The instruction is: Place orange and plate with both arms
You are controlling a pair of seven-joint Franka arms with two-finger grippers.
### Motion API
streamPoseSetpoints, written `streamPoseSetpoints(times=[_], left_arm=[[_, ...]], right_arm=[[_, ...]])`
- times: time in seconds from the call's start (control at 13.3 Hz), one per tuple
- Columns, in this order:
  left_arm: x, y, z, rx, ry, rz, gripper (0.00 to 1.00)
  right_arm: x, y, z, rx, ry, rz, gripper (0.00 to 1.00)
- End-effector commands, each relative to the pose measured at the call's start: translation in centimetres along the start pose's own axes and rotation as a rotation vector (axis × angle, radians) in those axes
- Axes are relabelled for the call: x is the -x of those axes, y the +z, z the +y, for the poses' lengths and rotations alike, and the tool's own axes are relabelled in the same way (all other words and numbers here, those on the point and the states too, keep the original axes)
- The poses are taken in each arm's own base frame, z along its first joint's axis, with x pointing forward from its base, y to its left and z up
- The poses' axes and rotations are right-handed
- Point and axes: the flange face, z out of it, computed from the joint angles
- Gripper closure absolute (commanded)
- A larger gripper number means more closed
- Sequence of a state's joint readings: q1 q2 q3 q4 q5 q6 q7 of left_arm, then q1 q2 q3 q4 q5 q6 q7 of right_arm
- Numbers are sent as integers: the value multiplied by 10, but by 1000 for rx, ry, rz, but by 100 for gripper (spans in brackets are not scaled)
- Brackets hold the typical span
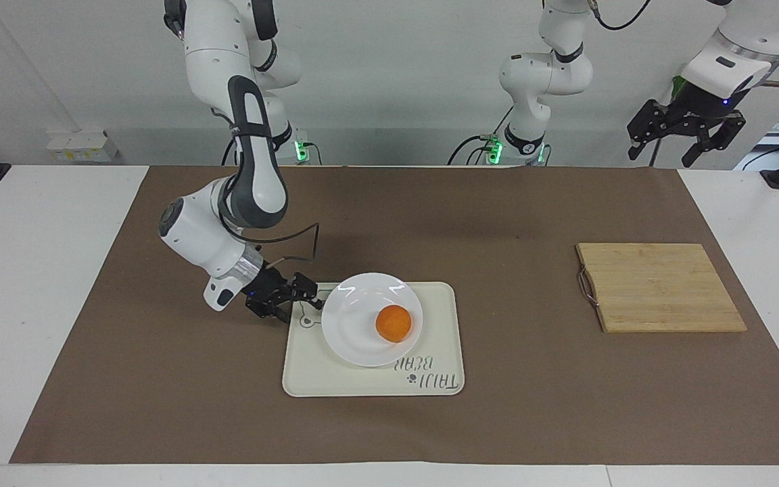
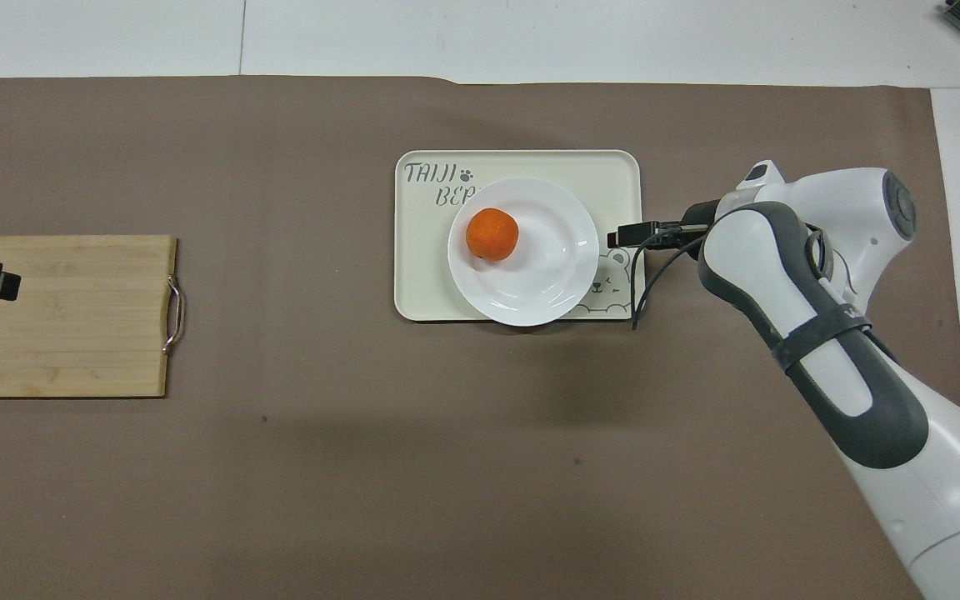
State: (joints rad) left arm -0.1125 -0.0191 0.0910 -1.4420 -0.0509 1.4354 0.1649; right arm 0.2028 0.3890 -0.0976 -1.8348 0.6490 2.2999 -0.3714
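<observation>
The small bright orange (image 1: pixel 393 323) sits in the glossy white plate (image 1: pixel 362 338) on the cream bear-printed tray (image 1: pixel 369 382), mid-desk. The right gripper (image 1: pixel 307 295), fingers apart, should retreat level, clear of the rim. The left gripper (image 1: pixel 683 135) waits open above the desk's corner. Brown paper (image 1: pixel 159 379) covers the white table (image 1: pixel 24 270).

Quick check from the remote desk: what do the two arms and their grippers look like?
Both arms are white and jointed with dark grey bands. The right gripper is black, with a loose black cable looping from its wrist. The left gripper is black too, with a small blue light above it.
</observation>
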Motion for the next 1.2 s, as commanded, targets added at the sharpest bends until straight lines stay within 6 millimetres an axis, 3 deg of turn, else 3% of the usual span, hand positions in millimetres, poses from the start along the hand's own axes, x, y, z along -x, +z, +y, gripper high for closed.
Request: streamPoseSetpoints(times=[0.0,0.3,0.6,0.75,0.98,1.13], left_arm=[[5,-4,-1,-16,-12,-1,0],[5,-4,-1,-16,-12,-1,0],[5,-4,-1,-16,-12,0,0],[5,-4,-1,-16,-12,-1,0],[5,-4,-1,-16,-12,-1,0],[5,-4,-1,-16,-12,-1,0]], right_arm=[[0,-43,-16,138,-7,9,0],[15,-97,-26,322,-24,-76,0],[30,-167,-1,338,41,-83,0],[40,-201,2,395,28,-79,0],[57,-241,16,408,76,-87,0],[68,-259,13,408,124,-92,0]])
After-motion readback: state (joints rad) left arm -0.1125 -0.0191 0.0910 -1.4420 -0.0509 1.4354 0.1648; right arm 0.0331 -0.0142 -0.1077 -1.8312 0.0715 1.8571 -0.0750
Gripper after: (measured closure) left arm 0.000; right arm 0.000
